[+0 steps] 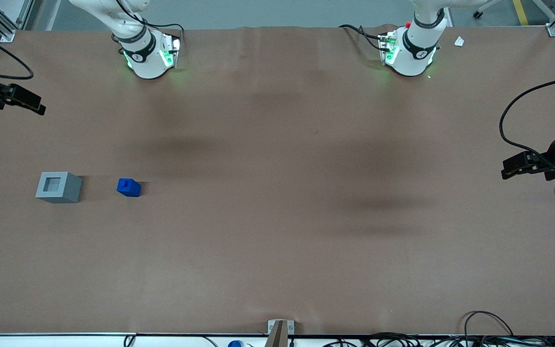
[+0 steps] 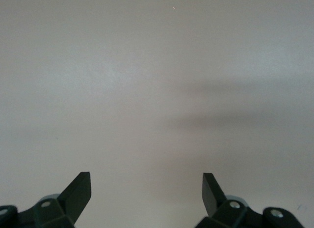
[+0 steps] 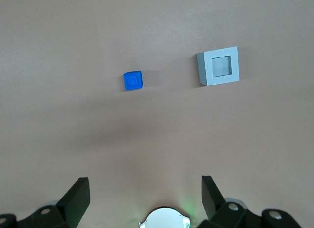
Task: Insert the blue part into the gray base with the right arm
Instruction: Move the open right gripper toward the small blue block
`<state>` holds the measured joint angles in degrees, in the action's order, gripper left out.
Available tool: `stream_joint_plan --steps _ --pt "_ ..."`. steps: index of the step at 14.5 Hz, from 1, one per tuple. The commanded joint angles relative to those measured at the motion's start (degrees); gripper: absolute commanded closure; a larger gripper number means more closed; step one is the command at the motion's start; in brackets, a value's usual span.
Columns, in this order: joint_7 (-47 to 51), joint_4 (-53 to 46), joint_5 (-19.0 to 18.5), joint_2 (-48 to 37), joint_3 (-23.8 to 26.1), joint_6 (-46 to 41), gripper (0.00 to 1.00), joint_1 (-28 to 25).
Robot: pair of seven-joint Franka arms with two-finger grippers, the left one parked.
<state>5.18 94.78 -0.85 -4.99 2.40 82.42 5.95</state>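
The blue part lies on the brown table, its stepped knob facing up. Beside it, toward the working arm's end of the table, stands the gray base with its square recess facing up. A bare gap of table separates the two. My right gripper hangs high above the table at the working arm's end, farther from the front camera than the base. It is open, with nothing between its fingers.
The two arm pedestals stand along the table edge farthest from the front camera; the working arm's pedestal also shows in the wrist view. A small white scrap lies near the parked arm's pedestal. Cables and a bracket line the near edge.
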Motion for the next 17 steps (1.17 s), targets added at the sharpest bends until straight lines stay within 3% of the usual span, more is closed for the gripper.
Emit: stream_joint_plan --steps 1,11,17 --pt "0.09 -1.53 0.24 0.95 0.06 -0.68 0.0 -0.24" --pt "-0.26 0.14 1.82 2.61 -0.03 2.66 0.0 -0.41" --pt "0.27 0.14 0.24 11.3 -0.03 3.11 0.0 -1.21"
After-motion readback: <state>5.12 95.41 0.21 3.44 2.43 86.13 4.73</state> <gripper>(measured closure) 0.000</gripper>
